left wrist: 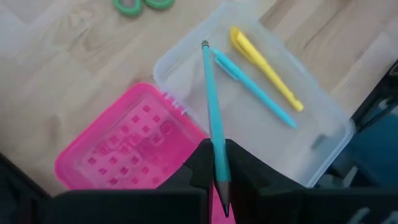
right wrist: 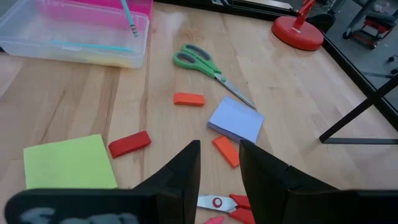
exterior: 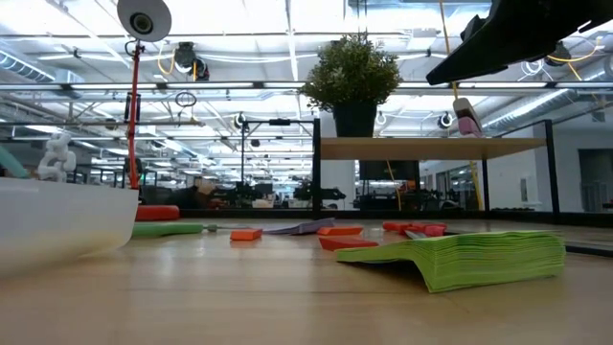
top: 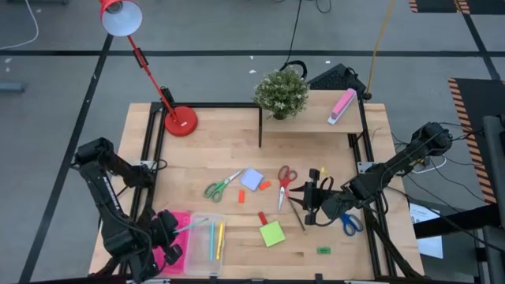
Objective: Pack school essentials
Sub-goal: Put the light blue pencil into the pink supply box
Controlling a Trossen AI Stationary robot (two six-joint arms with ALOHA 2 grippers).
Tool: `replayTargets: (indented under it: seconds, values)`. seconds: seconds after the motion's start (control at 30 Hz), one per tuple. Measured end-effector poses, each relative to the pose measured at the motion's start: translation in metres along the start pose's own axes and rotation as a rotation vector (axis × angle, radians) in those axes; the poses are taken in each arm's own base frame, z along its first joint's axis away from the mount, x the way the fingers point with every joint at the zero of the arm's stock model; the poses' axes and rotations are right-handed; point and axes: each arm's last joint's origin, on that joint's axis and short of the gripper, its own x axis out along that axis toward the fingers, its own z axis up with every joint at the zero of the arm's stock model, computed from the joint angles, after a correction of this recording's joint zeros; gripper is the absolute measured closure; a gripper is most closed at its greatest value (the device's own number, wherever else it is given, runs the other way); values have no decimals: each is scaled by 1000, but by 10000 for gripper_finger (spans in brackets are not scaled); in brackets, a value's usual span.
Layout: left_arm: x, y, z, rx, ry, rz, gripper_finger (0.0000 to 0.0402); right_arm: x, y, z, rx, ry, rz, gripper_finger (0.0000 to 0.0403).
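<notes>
My left gripper [left wrist: 217, 177] is at the near left, shut on a teal pencil [left wrist: 210, 99] whose free end reaches over a clear box [top: 203, 246]. A teal pen [left wrist: 255, 90] and a yellow pen [left wrist: 267, 68] lie in that box. My right gripper [right wrist: 219, 158] stands open over the table's middle right, right beside the red scissors [top: 283, 183], with nothing between its fingers. Lying flat on the table are green scissors [top: 221, 187], blue scissors [top: 351, 225], a green note pad [top: 272, 233], a pale-blue pad [top: 251, 179] and small orange and red blocks [right wrist: 188, 99]. My left gripper pinches the teal pencil near its sharpened point [left wrist: 219, 163] between its two fingers. The pencil runs forward along the fingers. It is lifted clear, and its back end hangs above the clear box's inside.
A pink perforated tray [left wrist: 124, 152] lies beside the clear box, under my left gripper. A red desk lamp [top: 180, 120] stands at the far left. A potted plant [top: 281, 93] and a pink-and-white block [top: 342, 106] sit on a raised shelf at the back right.
</notes>
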Motion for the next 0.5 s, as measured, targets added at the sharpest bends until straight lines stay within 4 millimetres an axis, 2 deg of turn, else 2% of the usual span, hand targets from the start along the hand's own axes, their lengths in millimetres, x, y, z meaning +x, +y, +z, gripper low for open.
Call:
replayTargets:
  seconds: [0.23,0.5]
  values:
    - [7,-5,3,-24,-59,-50,372,0,0,0,3,1,1,300]
    - [20,-4,0,-41,-33,-63,371,0,1,0,3,7,27,300]
